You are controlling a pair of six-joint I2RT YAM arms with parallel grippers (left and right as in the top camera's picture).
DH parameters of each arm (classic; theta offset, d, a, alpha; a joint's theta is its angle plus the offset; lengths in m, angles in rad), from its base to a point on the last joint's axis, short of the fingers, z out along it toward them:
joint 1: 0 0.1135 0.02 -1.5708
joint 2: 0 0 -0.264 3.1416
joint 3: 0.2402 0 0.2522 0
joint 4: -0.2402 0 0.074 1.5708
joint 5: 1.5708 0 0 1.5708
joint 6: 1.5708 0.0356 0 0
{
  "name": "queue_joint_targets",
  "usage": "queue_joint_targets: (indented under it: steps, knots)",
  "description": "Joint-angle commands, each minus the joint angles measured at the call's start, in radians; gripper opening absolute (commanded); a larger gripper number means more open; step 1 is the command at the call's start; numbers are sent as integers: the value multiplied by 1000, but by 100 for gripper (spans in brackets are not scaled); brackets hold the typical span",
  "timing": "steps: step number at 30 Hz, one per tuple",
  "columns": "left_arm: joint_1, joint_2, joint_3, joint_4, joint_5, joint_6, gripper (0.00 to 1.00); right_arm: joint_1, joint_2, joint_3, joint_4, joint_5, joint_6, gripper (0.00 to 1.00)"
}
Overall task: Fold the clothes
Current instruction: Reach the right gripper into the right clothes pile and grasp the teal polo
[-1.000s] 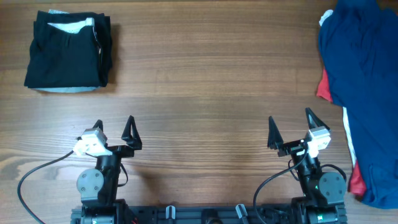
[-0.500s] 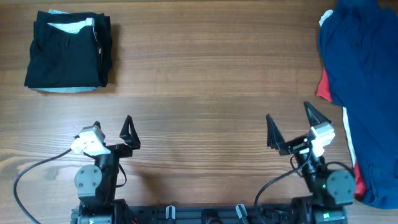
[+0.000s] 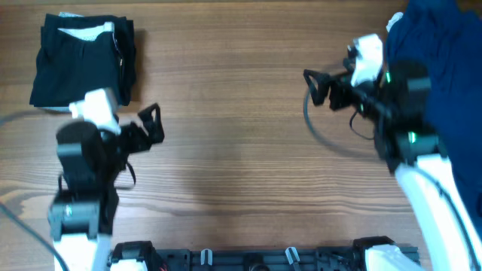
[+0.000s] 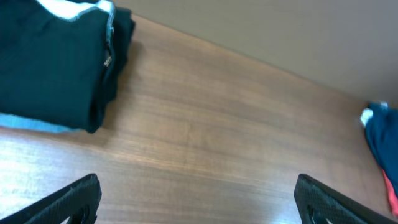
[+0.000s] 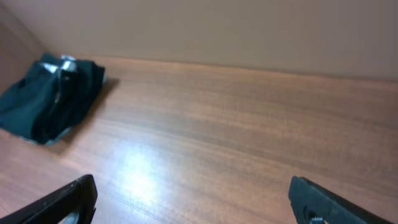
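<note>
The dark-blue shirt (image 3: 452, 45) lies crumpled at the table's far right, with a white piece (image 3: 393, 21) at its top edge; its edge also shows in the left wrist view (image 4: 380, 134), with a bit of red cloth (image 4: 393, 186) below it. A folded black stack (image 3: 83, 60) lies at the far left, on a light-blue piece, and shows in both wrist views (image 4: 50, 68) (image 5: 53, 96). My left gripper (image 3: 153, 125) (image 4: 199, 205) is open and empty, right of the stack. My right gripper (image 3: 315, 89) (image 5: 193, 202) is open and empty, left of the blue shirt, over bare wood.
The wooden table (image 3: 233, 150) runs between the two piles. My right arm (image 3: 410, 128) lies over the left side of the clothes pile. A plain wall (image 5: 217, 25) stands behind the table's far edge.
Both arms have risen from the front edge and swung toward the back: the left toward the black stack, the right up beside the blue shirt. Both grippers stay open.
</note>
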Motion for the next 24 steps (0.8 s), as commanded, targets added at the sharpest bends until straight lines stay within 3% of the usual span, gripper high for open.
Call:
queue_joint_targets:
  steps: [1,5,10,13,16,19,24]
  knots:
    - [-56,165,153,-77,40,92,100,-3,187,172,-110,-19,2,100]
    - [-127,312,204,-128,35,91,100,-3,278,195,-71,-37,2,100]
    - [-180,494,203,-74,44,80,100,-4,335,195,-30,-6,-37,100]
    - [-192,606,203,-38,79,79,100,-23,366,194,-42,217,55,96]
    - [-194,694,203,-20,112,80,100,-86,396,193,-134,468,281,96]
    - [-195,750,203,-8,150,80,100,-167,437,192,-195,485,328,96]
    - [-214,762,203,29,151,80,98,-301,525,192,-240,503,344,87]
